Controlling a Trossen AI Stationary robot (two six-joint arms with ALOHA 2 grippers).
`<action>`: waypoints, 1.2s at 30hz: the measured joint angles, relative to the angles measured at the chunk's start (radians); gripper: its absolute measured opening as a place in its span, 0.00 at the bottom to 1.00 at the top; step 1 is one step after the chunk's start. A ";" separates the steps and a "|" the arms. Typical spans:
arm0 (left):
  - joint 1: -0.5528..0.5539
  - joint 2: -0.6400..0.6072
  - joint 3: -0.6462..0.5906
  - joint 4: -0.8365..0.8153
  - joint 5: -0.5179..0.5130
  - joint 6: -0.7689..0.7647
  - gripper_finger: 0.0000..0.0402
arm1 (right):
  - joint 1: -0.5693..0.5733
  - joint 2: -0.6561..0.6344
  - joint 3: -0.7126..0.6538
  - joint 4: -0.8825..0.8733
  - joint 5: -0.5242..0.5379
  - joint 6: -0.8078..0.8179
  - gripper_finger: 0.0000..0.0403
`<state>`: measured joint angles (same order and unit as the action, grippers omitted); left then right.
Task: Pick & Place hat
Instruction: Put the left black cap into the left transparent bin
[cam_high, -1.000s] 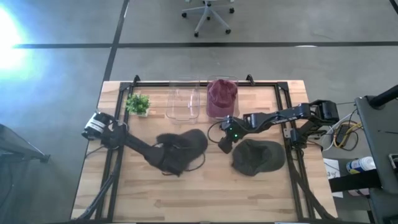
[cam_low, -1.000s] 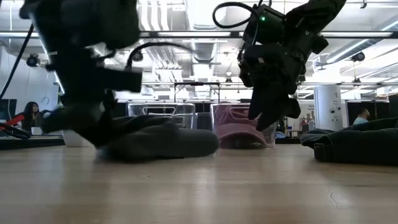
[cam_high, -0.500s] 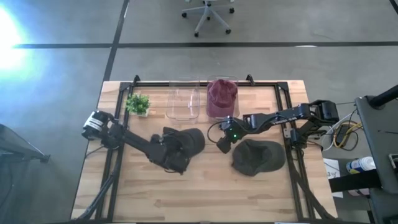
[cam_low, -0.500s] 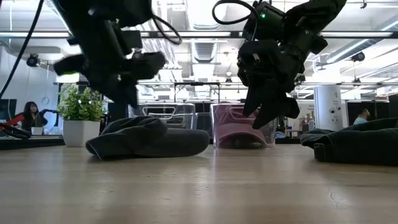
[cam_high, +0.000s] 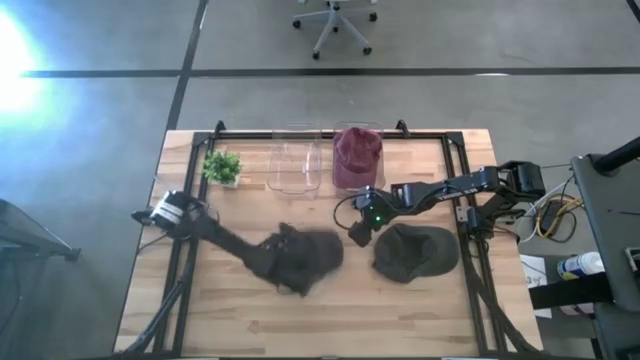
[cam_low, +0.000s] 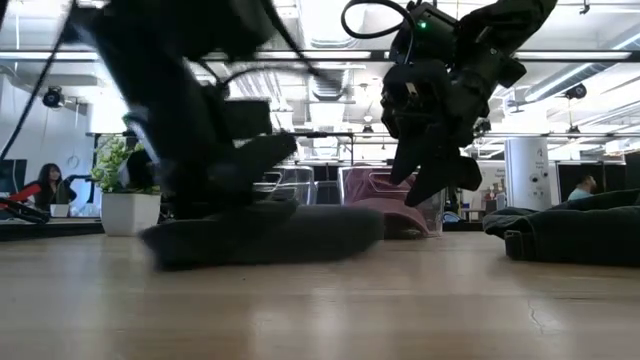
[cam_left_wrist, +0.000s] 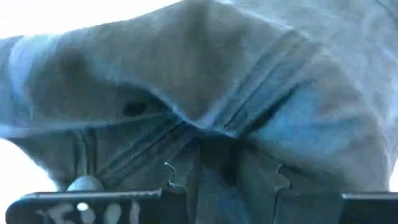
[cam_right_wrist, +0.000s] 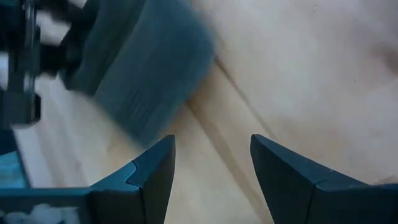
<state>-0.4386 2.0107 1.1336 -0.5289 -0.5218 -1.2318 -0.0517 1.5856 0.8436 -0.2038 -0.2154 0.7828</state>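
Gripping the dark grey hat (cam_high: 305, 258) on the table, the left claw (cam_high: 283, 262) pinches its fabric; the right claw (cam_right_wrist: 211, 165) hangs spread, empty.

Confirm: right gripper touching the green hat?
Apart. The right wrist view shows the right gripper open over bare table, nothing between its fingers; the high view shows it just beside the green hat, toward the dark hat.

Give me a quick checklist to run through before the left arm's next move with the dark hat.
1. Left gripper shut on the dark hat: ok, fabric bunched between the fingers.
2. Hat clear of the table: not ok, it rests on the wood.
3. Empty clear bin: ok.
4. Other bin: not ok, the maroon hat fills it.
5. Right gripper open, holding nothing: ok.
6. Green hat apart from the dark hat: ok.
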 joint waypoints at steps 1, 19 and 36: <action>-0.016 -0.008 -0.002 0.029 0.018 0.049 0.24 | 0.000 0.000 0.000 -0.001 -0.021 0.013 0.51; -0.047 -0.286 0.011 -0.026 -0.173 0.211 0.24 | 0.153 0.003 -0.058 0.168 -0.150 0.325 0.51; -0.036 -0.272 -0.189 0.067 -0.013 0.049 0.24 | 0.235 0.217 -0.060 0.524 -0.007 0.580 0.51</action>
<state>-0.4748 1.7387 0.9449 -0.4617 -0.5351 -1.1830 0.1833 1.8023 0.7837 0.3206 -0.2228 1.3628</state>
